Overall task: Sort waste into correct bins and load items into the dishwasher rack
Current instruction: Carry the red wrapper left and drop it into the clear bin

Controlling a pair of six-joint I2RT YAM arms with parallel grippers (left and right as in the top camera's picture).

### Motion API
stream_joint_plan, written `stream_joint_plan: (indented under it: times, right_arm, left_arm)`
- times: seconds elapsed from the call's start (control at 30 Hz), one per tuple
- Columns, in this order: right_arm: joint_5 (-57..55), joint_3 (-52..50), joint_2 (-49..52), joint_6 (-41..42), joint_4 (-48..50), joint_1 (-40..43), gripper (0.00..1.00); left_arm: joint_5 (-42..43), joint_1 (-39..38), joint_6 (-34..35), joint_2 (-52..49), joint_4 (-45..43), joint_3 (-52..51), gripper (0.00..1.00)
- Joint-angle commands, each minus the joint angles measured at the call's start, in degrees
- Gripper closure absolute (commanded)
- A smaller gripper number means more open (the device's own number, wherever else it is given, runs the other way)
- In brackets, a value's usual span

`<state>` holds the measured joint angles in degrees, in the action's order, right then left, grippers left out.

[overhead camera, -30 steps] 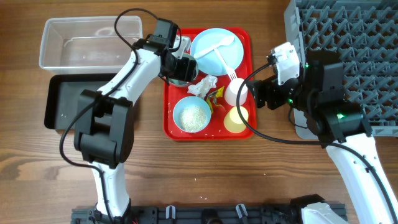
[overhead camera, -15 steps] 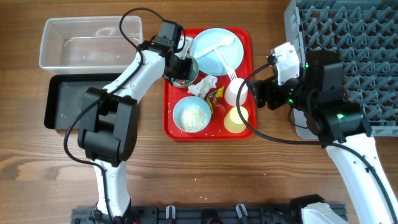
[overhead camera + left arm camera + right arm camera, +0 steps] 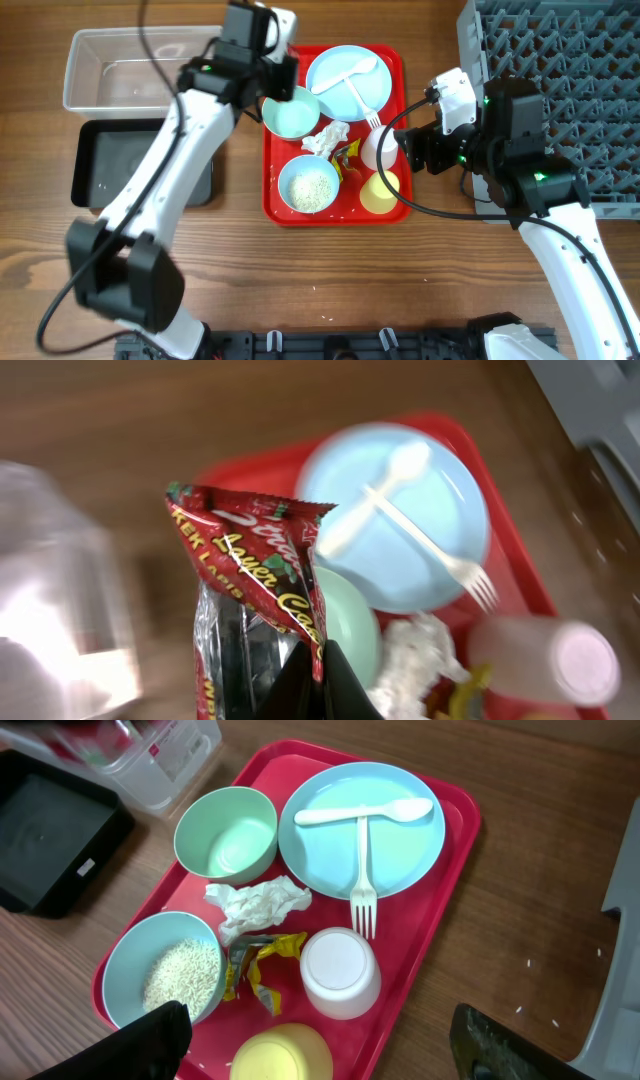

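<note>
My left gripper (image 3: 320,695) is shut on a red crinkly wrapper (image 3: 250,560), held up above the back left of the red tray (image 3: 272,215). Below it sit an empty pale blue bowl (image 3: 225,835) and the round plate (image 3: 400,850), which carries the white spoon (image 3: 365,813) and fork (image 3: 362,880). The crumpled tissue (image 3: 258,905), a yellow wrapper (image 3: 262,965), a rice-filled bowl (image 3: 165,975), the white cup (image 3: 340,973) and the yellow cup (image 3: 285,1060) share the tray. My right gripper (image 3: 330,1045) is open, held up over the tray's right edge beside the cups.
The clear bin (image 3: 110,70) and the black bin (image 3: 110,165) lie left of the tray. At the right stands the grey dishwasher rack (image 3: 560,60), behind my right arm. A few white grains are scattered on the wood by the tray.
My left gripper has shut on the red wrapper at the empty bowl and lifted it up. The right arm has hardly moved.
</note>
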<state>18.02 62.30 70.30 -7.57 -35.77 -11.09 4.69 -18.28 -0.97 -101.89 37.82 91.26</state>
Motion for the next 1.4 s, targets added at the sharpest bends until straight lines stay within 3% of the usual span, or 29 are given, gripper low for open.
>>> stream_joint_plan:
  times: [0.0, 0.2, 0.37, 0.43, 0.57, 0.67, 0.73, 0.97, 1.03, 1.17, 1.37]
  right_arm:
    - [1.4, 1.07, 0.22, 0.11, 0.15, 0.09, 0.14]
    - [1.4, 1.07, 0.22, 0.15, 0.13, 0.09, 0.14]
    - [1.4, 1.07, 0.26, 0.22, 0.11, 0.09, 0.14]
    - [1.4, 1.07, 0.26, 0.26, 0.07, 0.09, 0.14]
    - [1.4, 1.07, 0.26, 0.24, 0.15, 0.09, 0.14]
    - [1.4, 1.07, 0.26, 0.24, 0.17, 0.09, 0.14]
    - [1.4, 1.07, 0.26, 0.24, 0.24, 0.09, 0.14]
    - [1.4, 1.07, 0.46, 0.24, 0.24, 0.09, 0.14]
    - [1.4, 1.07, 0.63, 0.24, -0.15, 0.09, 0.15]
    - [1.38, 1.05, 0.66, 0.09, -1.03, 0.09, 0.15]
    - [1.38, 1.01, 0.76, 0.04, -1.16, 0.09, 0.15]
  left_arm:
    - [-13.57, 4.37, 0.31, 0.79, -0.13, 0.68, 0.96]
    - [-11.34, 16.46, 0.31, -4.04, -3.34, 0.68, 0.93]
    - [-6.36, 20.85, 0.31, -7.06, -7.72, 0.68, 0.2]
    - [-6.29, 20.81, 0.31, -7.21, -8.07, 0.68, 0.0]
    - [-3.23, 18.47, -0.33, -5.53, -6.49, 0.7, 0.0]
    - [9.73, 14.36, -5.66, -3.34, -1.2, 0.7, 0.0]
    - [13.57, 10.58, -7.87, -3.23, 2.95, 0.68, 0.0]
    - [13.2, -3.87, -11.26, -6.8, 9.09, 0.46, 0.01]
    - [8.83, -9.18, -12.33, -9.2, 9.25, 0.46, 0.01]
    - [2.8, -12.94, -12.33, -12.52, 9.9, 0.46, 0.01]
    - [2.69, -14.99, -12.33, -16.63, 10.67, 0.46, 0.01]
